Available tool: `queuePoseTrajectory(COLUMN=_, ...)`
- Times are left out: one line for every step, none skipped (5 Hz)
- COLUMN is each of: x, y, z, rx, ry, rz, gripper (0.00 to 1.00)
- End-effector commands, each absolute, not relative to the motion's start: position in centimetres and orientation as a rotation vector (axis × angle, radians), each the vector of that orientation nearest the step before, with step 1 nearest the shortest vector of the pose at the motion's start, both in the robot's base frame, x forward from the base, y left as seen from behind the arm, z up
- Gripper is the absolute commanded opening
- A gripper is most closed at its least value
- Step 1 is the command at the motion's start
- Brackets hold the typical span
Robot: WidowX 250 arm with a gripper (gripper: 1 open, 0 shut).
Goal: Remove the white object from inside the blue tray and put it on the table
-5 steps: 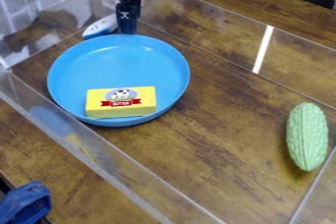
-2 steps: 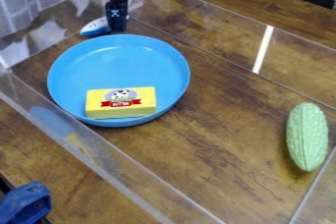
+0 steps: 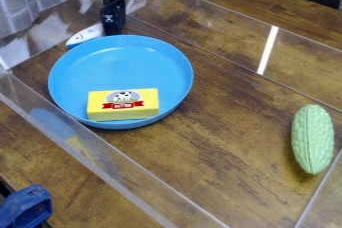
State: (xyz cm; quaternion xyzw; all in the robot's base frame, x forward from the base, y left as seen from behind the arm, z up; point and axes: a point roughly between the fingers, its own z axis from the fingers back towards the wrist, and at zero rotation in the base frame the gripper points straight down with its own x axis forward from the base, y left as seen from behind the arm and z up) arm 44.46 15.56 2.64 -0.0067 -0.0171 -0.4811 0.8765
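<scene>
- Apparently the white fish-like object [image 3: 84, 37] is already where the task wants it: outside the blue tray [image 3: 171, 54], on the table [image 3: 221, 127], just beyond the far rim. Whether its near end touches the rim, cannot tell.
- Likely reason for that spot: a short carry over the rim, onto bare wood between the tray and the clear edging [image 3: 60, 137]. Enough to count as out, in my judgement.
- Butter block [image 3: 123, 104] lies flat inside the tray, toward the near side, red label readable. Not part of this job; best left alone.
- Pale green ridged vegetable [image 3: 311, 139] lies well apart on the right of the view; no bearing on the work.
- Arm: dark, reaching in from the top of the view, tool [image 3: 114, 28] pointing down behind the tray's far rim, low, near one end of the white object.
- Tool state: jaws closed, by my reading gripping one end of the white object; the fingertips are small and dark against the background, so contact with the object is hard to make out.
- Next move, as I judge it: open the jaws, then lift straight up before swinging away. A sideways sweep could nudge the object or knock the rim.
</scene>
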Motion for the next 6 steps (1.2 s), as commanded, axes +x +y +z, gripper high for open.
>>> queuePoseTrajectory(x=44.3, y=17.9, z=3.7, rx=0.008, ry=-0.065, rz=-0.995, gripper=1.00)
queuePoseTrajectory(x=44.1, y=18.7, z=3.1, rx=-0.004, ry=-0.062, rz=-1.017, gripper=1.00)
queuePoseTrajectory(x=43.4, y=18.3, z=4.1, rx=-0.013, ry=-0.058, rz=-0.974, gripper=0.00)
queuePoseTrajectory(x=42.8, y=17.8, z=5.0, rx=-0.022, ry=-0.054, rz=-0.932, gripper=1.00)
queuePoseTrajectory(x=42.0, y=18.9, z=4.9, rx=-0.029, ry=-0.051, rz=-0.884, gripper=1.00)
queuePoseTrajectory(x=41.1, y=20.3, z=4.7, rx=-0.037, ry=-0.048, rz=-0.834, gripper=1.00)
